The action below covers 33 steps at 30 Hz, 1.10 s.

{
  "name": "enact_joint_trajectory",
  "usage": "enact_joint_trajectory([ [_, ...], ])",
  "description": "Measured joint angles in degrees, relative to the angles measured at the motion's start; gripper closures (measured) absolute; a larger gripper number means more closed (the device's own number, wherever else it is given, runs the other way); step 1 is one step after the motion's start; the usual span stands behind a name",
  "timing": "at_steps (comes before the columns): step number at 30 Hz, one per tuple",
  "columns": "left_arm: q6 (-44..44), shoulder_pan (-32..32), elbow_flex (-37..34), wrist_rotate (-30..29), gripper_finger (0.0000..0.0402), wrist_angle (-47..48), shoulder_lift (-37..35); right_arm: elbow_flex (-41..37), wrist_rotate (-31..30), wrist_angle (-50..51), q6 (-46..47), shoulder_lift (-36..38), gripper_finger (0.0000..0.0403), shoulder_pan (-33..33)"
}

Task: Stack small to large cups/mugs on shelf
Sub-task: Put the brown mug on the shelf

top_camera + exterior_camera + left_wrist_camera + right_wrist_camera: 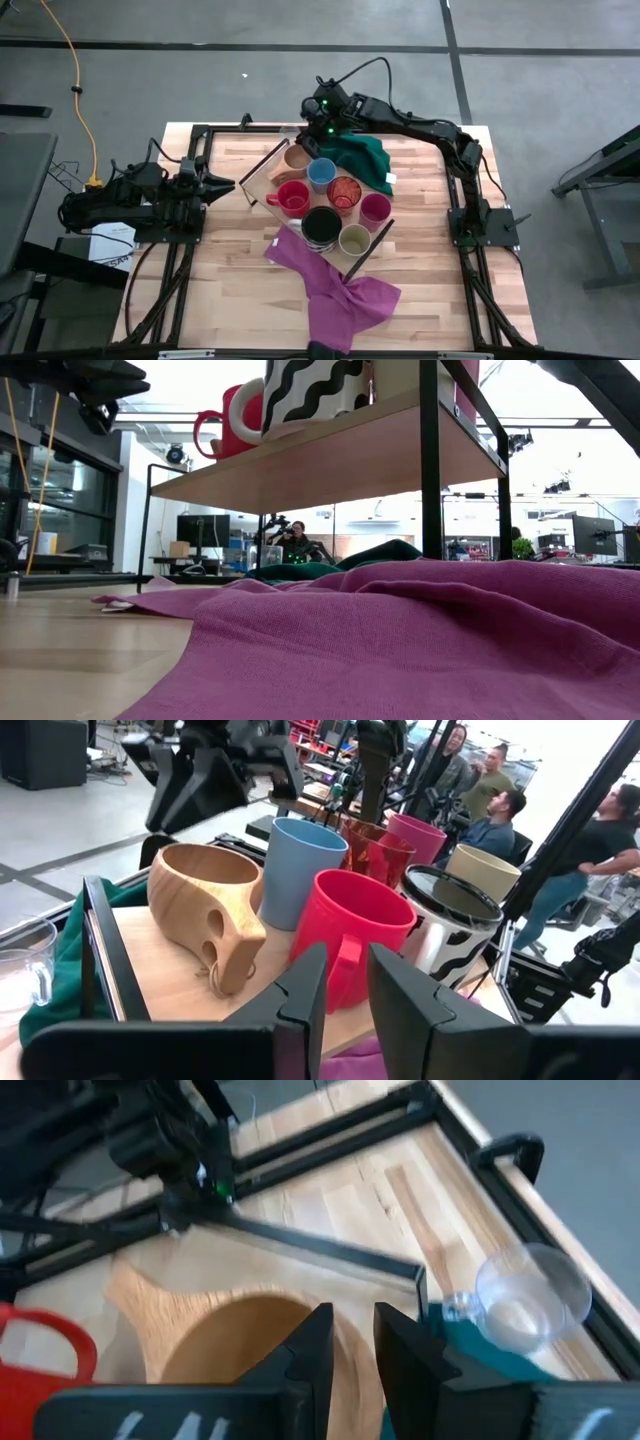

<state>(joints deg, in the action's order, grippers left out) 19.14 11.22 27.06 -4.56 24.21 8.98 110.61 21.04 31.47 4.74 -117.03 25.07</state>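
high view: seven cups on one light wooden shelf [262, 172]: tan wooden mug [296, 158], blue, red, orange, magenta, black, olive.
left wrist view: left gripper [345, 982] slightly parted, empty.
right wrist view: right gripper [352, 1342] slightly parted above the tan mug; one clear glass cup [528, 1292] off the shelf.

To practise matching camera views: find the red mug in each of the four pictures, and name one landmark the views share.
High view: the red mug stands on the shelf, left of the orange cup.
Low view: upper left, on the shelf board, only partly seen.
Left wrist view: centre, just beyond the fingers.
Right wrist view: only its handle and part of its body at the lower left edge.
Shared landmark: the shelf.
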Motion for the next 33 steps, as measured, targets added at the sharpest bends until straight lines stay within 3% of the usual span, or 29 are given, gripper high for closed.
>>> enact_joint_trajectory([
  [9,-1.1,0.0,0.0,1.5,0.0337,-0.3,6.0,0.0,2.6,-10.5,6.9,0.0,0.0337,0.8],
  [16,-1.9,0.0,0.0,-0.4,0.0337,-0.2,9.3,0.0,6.1,-21.4,12.0,3.7,0.0396,2.3],
  [19,-2.6,0.0,0.0,-1.7,0.0337,0.0,10.6,0.0,6.1,-24.5,13.1,6.4,0.0391,2.8],
  [33,-5.4,0.1,0.0,-6.7,0.0337,-5.0,18.7,0.0,6.1,-20.2,8.4,18.0,0.0403,3.1],
])
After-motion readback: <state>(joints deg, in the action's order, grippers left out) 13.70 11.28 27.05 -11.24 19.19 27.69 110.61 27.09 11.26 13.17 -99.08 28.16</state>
